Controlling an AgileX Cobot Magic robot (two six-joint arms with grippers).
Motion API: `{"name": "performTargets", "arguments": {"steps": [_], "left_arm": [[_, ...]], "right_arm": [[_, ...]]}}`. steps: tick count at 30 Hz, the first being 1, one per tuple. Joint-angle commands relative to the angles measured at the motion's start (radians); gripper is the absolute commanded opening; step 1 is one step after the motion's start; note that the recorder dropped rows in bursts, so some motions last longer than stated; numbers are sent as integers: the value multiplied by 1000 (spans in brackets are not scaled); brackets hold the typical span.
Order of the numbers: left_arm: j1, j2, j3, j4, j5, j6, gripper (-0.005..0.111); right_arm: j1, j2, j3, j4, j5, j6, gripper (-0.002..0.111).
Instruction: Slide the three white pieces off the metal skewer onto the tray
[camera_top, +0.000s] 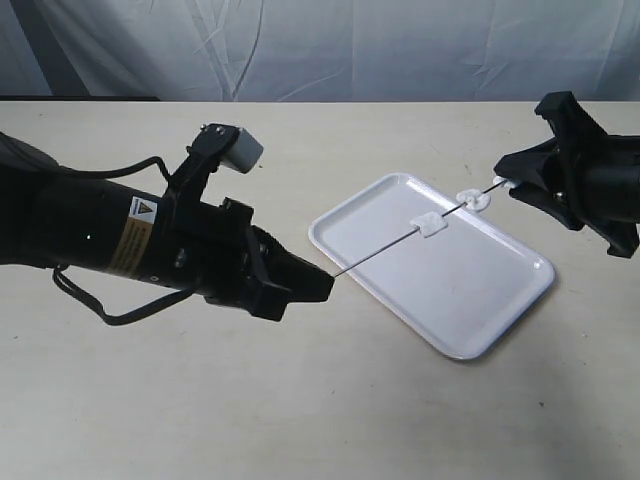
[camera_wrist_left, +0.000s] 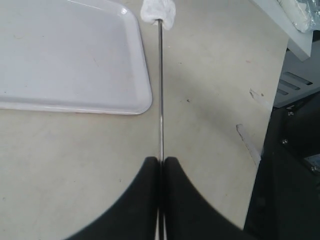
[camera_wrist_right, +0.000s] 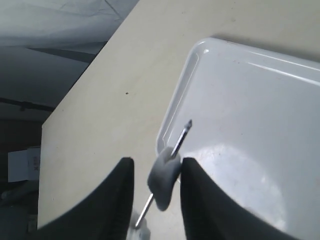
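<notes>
The metal skewer (camera_top: 390, 245) hangs slanted above the tray (camera_top: 470, 300). My left gripper (camera_top: 325, 283) is shut on its lower end. One white piece (camera_top: 430, 224) sits mid-skewer over the tray, and a second (camera_top: 474, 199) sits near the tray's far rim. In the left wrist view, the skewer (camera_wrist_left: 160, 90) runs from my shut gripper (camera_wrist_left: 161, 160) to a white piece (camera_wrist_left: 159, 12) beside the tray (camera_wrist_left: 70, 55). My right gripper (camera_top: 512, 186) stands open at the skewer's far end. A piece (camera_wrist_right: 164, 180) sits between its fingers (camera_wrist_right: 200, 200), touching one, and another piece (camera_wrist_right: 142, 232) lies behind it.
The tray (camera_wrist_right: 250, 125) lies diagonally on a beige table (camera_top: 300, 400), with a pale cloth backdrop (camera_top: 330, 45) behind. A grey-white shelf edge (camera_wrist_left: 295, 20) and a dark frame (camera_wrist_left: 295, 165) border the table in the left wrist view.
</notes>
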Motion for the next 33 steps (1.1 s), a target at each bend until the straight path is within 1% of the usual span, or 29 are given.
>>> {"name": "performTargets", "arguments": {"steps": [1,3,5,10,18,24,26,30,33], "left_arm": [[3,-12,3,-8,11,1,0],[3,-12,3,-11,16,1,0],[3,-12,3,-14,12,1,0],[3,-12,3,-14,10,1,0],[3,-12,3,-8,28,-1,0],[3,-16,3,70,35,-69,0],[3,-26,3,70,51,-99,0],[3,-69,3,70,57,-108,0],[3,-69,14,70,51,-113,0]], "right_arm": [[-4,4,1,10,15,-14,31],[-4,4,1,10,17,-14,31],[-4,4,1,10,17,-14,26],[-4,4,1,10,17,-14,-1],[-4,4,1,27,18,-18,-1],[-4,4,-1,87,12,-70,-1],[-4,4,-1,87,-2,-76,-1],[-4,4,-1,87,-23,-101,-1],[-4,4,-5,87,-21,-105,-1]]}}
